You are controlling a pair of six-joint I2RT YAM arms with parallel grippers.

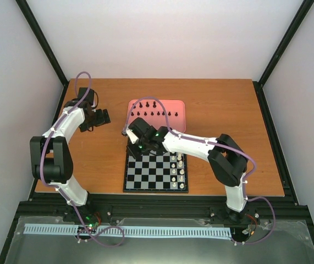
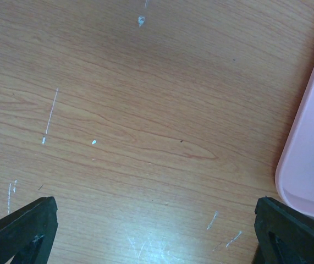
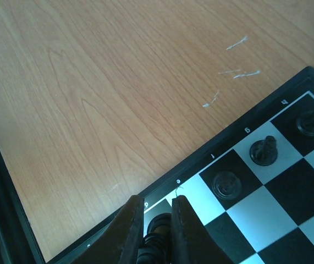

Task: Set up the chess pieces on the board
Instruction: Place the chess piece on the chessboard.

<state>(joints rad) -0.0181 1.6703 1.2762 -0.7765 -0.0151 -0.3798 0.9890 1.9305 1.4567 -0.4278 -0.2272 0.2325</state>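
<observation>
Pinching a black piece (image 3: 158, 234) with the right gripper (image 3: 158, 204), fingers pressed almost together around it at the bottom centre of the right wrist view, low over a square in the edge row of the board (image 3: 239, 137). Sharing that row with three more black chess pieces (image 3: 265, 149), one to a square, running toward the right edge of the frame. Placing the board at lower centre in the top view, with white pieces (image 1: 178, 165) along its right side and a pink tray (image 1: 180, 107) just above it carrying rows of black pieces. Hovering with the left gripper (image 1: 103, 117) at upper left, well apart from the board, fingers spread wide over the bare wooden table (image 2: 146, 110), beside the tray's edge.
</observation>
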